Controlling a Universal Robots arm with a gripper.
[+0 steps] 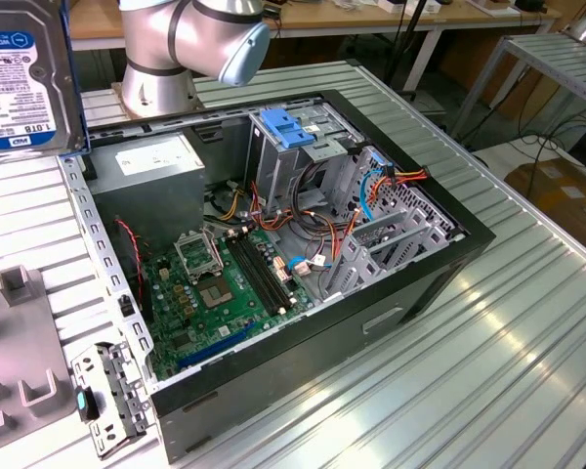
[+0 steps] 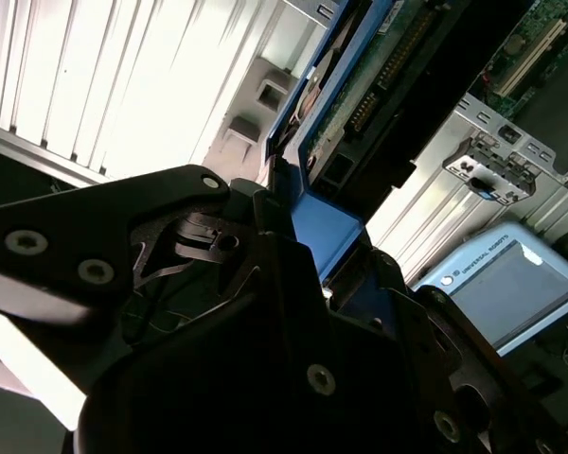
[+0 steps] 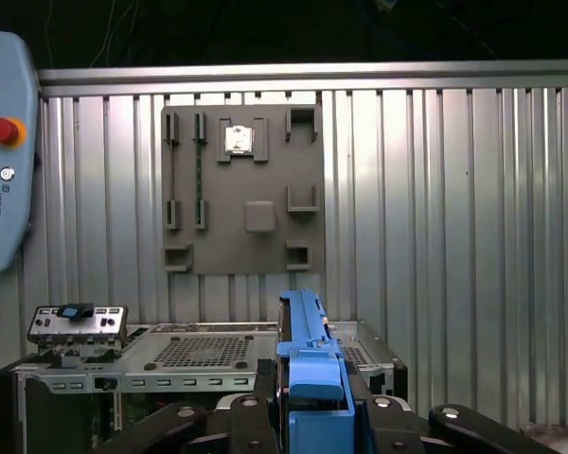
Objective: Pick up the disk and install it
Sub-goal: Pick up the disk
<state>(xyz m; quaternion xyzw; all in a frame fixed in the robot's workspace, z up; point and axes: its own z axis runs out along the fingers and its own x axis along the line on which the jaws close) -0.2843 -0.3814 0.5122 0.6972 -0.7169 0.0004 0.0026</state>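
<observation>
Exterior view's left comes first: the disk, a flat rectangular hard drive with a white-and-blue label and a bright blue plastic carrier rail down one edge, is held close to the camera, label outward, outside the case and not yet in it. Lower down lies a grey moulded fixture plate, with a small perforated metal bracket just beside it on the ribbed aluminium table. Toward the middle stands the silver base of my arm, and in front of it the open black computer case lies on its side. Its green motherboard is showing, and a light-blue ridged latch plate sits on the drive cage. Orange and blue cables run further toward the exterior view's right. In both wrist views my black gripper is clamped on the disk's blue rail, jaws pressed against its two sides. The second wrist view shows the drive's circuit-board face.
</observation>
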